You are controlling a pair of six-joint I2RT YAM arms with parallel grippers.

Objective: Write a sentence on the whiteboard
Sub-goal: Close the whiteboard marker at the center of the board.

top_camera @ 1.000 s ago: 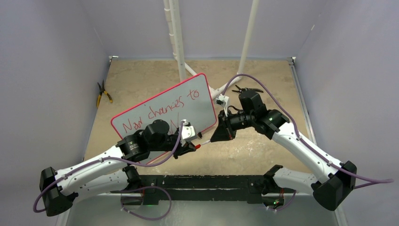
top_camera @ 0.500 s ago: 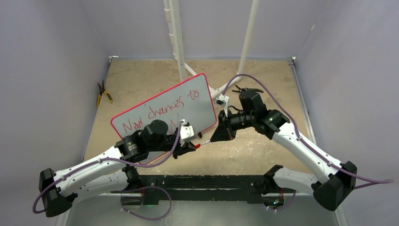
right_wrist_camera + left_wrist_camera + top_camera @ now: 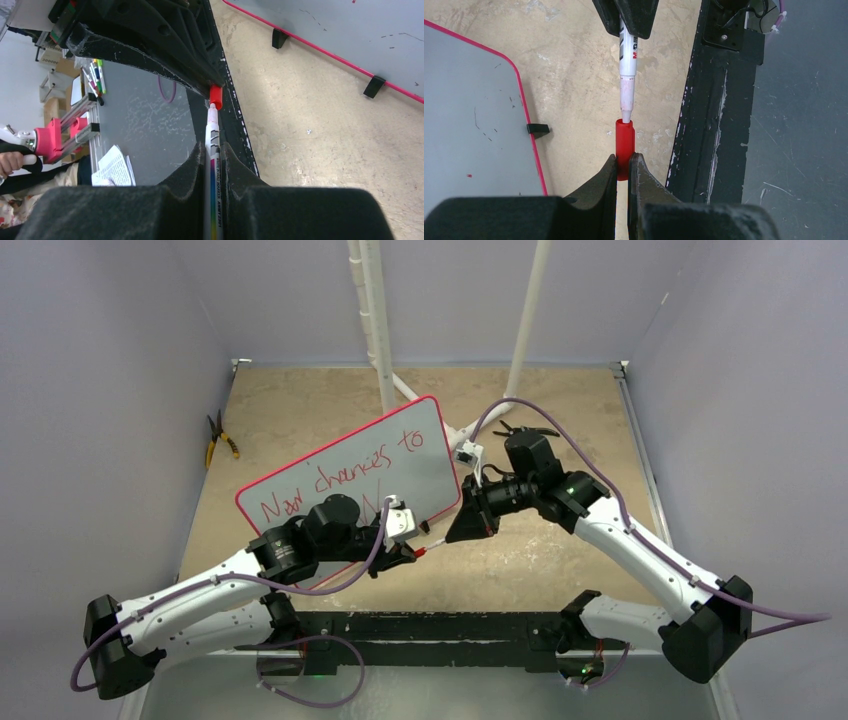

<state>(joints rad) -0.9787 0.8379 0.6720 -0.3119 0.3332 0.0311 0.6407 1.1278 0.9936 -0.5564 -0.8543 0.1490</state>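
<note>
Top view: 2nd line of the sentence was mostly hid under the left arm, and the few strokes by the wrist were unreadable. The whiteboard near edge was covered too. Left wrist view: board cut off at left edge. The marker upper barrel was lost betw. right gripper fingers, its nib end inside the cap, and the cap base was buried in the left gripper. Right wrist view: barrel cut by bottom edge, print too small to read.
</note>
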